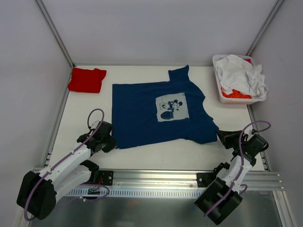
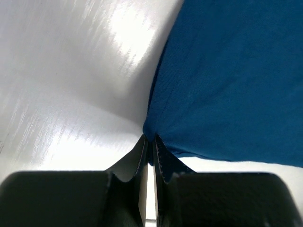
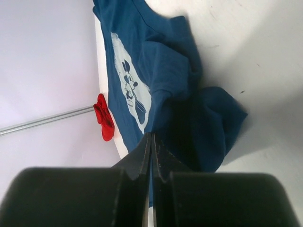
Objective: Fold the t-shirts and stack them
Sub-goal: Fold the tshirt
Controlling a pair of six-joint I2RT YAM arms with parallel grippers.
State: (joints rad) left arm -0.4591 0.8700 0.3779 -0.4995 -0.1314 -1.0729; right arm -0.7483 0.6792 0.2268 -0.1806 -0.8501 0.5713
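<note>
The navy blue t-shirt (image 1: 142, 113) with its pale square cartoon-mouse print (image 1: 172, 107) lies spread flat on the white table. My left gripper (image 1: 112, 142) is at its near left corner, and the left wrist view shows that gripper (image 2: 150, 141) shut on the bunched navy cloth (image 2: 227, 80). My right gripper (image 1: 221, 137) is at the near right sleeve. In the right wrist view it (image 3: 151, 138) is shut on the edge of the rumpled navy cloth (image 3: 213, 123). A plain red t-shirt (image 1: 86, 79) lies folded at the far left corner.
A white basket (image 1: 236, 100) at the far right holds a crumpled white t-shirt (image 1: 239, 73) over an orange one (image 1: 235, 94). White walls with metal rails enclose the table on three sides. A metal rail runs along the near edge by the arm bases.
</note>
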